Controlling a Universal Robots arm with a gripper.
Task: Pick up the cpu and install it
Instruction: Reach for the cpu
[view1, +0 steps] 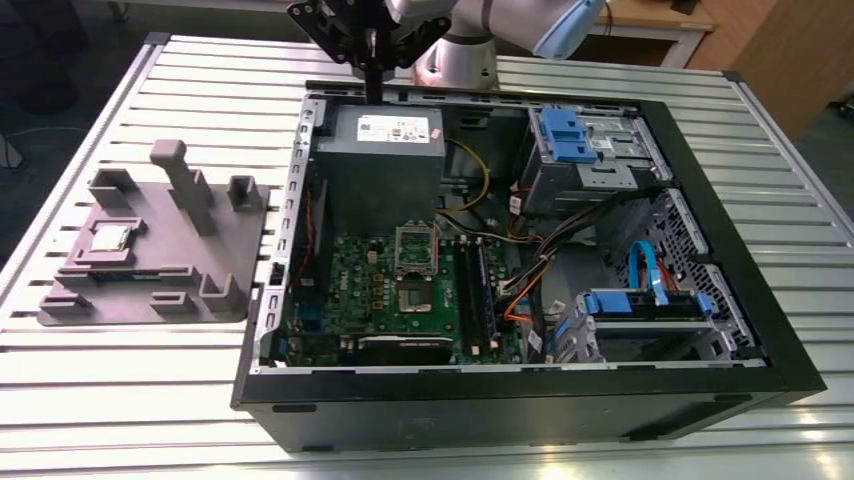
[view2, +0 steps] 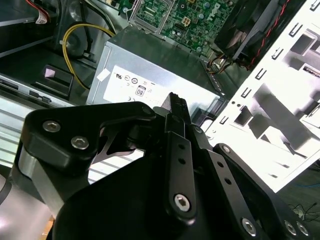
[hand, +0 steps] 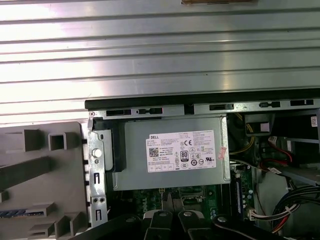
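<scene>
Gripper: your gripper (view1: 372, 92) hung over the power supply (view1: 387, 150), near the computer case (view1: 534, 400) rim, jaws pressed together, holding nothing.
CPU: the cpu (view1: 110, 237) lay on the grey fixture (view1: 187, 262), well apart from your gripper, with open room above.

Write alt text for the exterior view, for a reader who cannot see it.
The arm's gripper hangs empty above the power supply of an open computer case lying on a slatted metal table. The cpu sits on a grey holder tray outside the case, on the exterior view's left.
</scene>
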